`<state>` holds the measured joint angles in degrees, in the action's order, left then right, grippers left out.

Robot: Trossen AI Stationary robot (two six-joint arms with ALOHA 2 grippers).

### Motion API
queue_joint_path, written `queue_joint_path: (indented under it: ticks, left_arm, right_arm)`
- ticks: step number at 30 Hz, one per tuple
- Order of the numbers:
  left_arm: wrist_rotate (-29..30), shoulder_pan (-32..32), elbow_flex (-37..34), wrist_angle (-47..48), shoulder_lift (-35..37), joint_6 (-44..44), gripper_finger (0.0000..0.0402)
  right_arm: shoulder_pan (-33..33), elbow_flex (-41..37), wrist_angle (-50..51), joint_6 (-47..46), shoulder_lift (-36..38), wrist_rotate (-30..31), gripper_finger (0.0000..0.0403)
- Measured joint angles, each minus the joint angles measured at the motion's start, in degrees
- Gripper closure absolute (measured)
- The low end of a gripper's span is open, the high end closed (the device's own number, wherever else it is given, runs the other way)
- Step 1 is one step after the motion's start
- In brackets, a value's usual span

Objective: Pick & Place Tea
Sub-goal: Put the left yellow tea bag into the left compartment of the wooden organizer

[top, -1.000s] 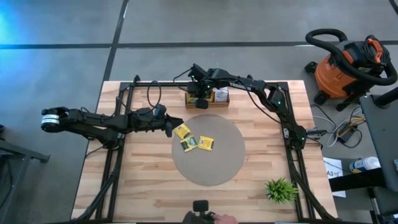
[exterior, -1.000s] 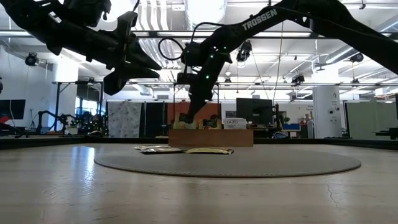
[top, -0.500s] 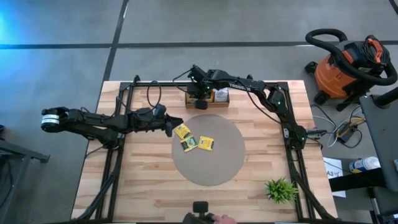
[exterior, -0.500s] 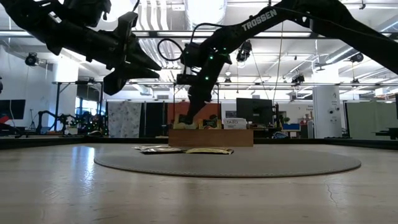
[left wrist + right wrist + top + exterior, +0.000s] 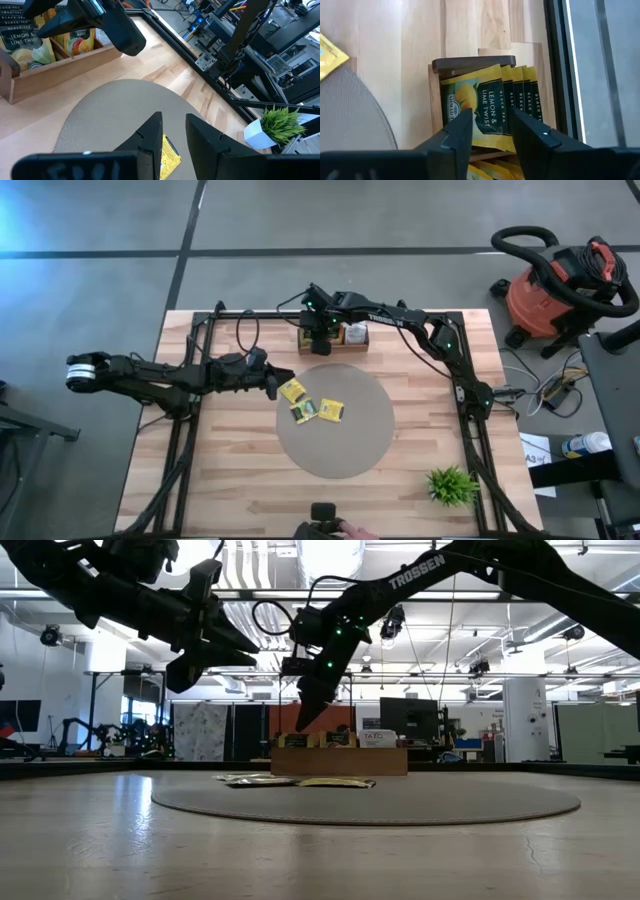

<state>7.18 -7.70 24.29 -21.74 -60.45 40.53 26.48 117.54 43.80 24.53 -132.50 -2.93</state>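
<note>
Three yellow tea packets (image 5: pixel 292 390) (image 5: pixel 303 412) (image 5: pixel 331 410) lie flat on the round grey mat (image 5: pixel 335 450). More yellow tea packets (image 5: pixel 490 100) stand on edge in an end compartment of the brown wooden tray (image 5: pixel 340 335) at the table's far side. My right gripper (image 5: pixel 491 131) hangs open just above those standing packets, pointing steeply down, its fingertips clear of the tray in the low view (image 5: pixel 300 720). My left gripper (image 5: pixel 172 135) waits open over the mat's left edge (image 5: pixel 274 384), nothing between its fingers.
A small green plant (image 5: pixel 450 485) in a white pot stands at the table's near right corner. Black frame rails run along the table's left, right and far edges. The tray's other compartments (image 5: pixel 75 42) hold more packets.
My right gripper has opened over the tray and let go of a yellow packet. The packet stood up between its fingertips before and now sits lower, among the others in the tray's end compartment.
</note>
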Motion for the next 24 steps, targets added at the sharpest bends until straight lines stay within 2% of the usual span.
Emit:
queue_joint_path:
  ticks: [8, 18, 24]
  left_arm:
    - [0.00, -0.02, 0.00, -0.02, 0.00, 0.01, 0.0321]
    - [-0.17, -0.02, 0.08, -0.06, 0.74, 1.87, 0.0321]
    - [-1.66, -0.07, 0.07, -0.02, 1.25, 4.01, 0.0321]
  right_arm:
    - [0.00, 3.74, 2.71, -7.01, 2.30, 0.15, 0.0255]
    - [-0.85, 4.52, 11.10, -15.70, 8.65, -1.16, 0.0268]
    - [-5.14, 4.44, 19.40, -17.92, 9.77, -2.26, 0.0278]
